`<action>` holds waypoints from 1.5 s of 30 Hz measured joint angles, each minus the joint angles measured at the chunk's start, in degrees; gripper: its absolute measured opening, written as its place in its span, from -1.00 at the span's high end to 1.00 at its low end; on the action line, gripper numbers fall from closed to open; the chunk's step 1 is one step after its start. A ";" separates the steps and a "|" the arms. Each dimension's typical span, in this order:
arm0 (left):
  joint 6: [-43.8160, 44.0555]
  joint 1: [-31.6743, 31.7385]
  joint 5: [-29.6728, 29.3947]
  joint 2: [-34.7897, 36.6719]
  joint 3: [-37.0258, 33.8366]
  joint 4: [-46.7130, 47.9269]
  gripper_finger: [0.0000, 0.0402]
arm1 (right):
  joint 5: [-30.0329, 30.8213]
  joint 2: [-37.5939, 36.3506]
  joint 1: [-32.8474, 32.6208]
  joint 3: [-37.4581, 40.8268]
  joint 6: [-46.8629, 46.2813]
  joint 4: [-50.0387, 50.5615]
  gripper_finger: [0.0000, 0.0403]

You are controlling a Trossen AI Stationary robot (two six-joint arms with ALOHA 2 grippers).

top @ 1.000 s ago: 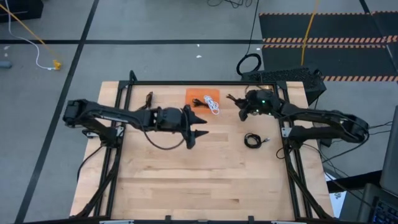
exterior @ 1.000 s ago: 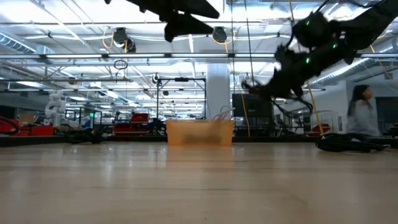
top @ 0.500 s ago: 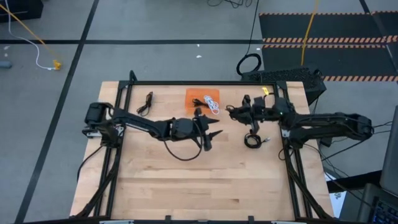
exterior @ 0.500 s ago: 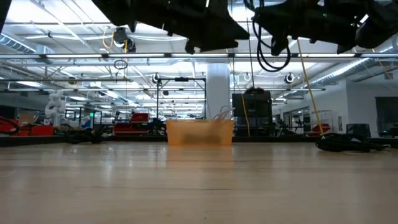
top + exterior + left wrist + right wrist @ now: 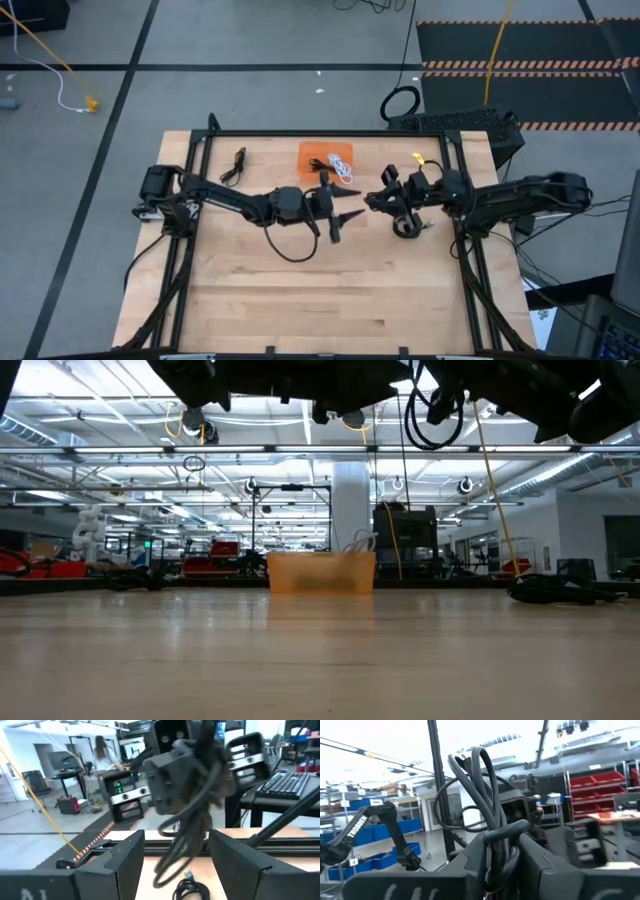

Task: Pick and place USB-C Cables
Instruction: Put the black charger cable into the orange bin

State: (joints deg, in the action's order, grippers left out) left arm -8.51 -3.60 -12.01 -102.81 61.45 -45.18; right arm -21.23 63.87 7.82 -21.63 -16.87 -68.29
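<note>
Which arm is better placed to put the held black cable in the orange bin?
The right. Its gripper is shut on a black USB-C cable and hangs just right of the orange bin. The left gripper is open and empty.

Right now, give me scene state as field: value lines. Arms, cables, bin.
left gripper: open, empty, mid-table, facing the right arm
right gripper: shut on black cable bundle, raised off the table
white cable: lying in orange bin
black cable in bin: beside the white one
black cable, far left: on the table, untouched
black coil: on the table under the right gripper
table: bare wood at the near half
</note>
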 joint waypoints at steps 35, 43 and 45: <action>3.07 1.55 3.03 -0.02 0.00 2.52 0.95 | -1.79 7.89 -0.52 -6.38 -6.47 -1.93 0.01; 3.12 2.80 2.75 0.33 0.00 6.64 0.95 | -1.75 -3.18 4.96 -6.38 -6.29 19.92 -0.24; 3.92 3.85 2.76 0.33 0.00 8.30 0.95 | -1.70 -6.28 6.03 -6.38 -6.38 24.99 -0.28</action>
State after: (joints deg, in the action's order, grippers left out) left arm -4.59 0.25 -9.25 -102.48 61.45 -36.88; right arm -22.93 57.59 13.85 -28.01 -23.25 -43.30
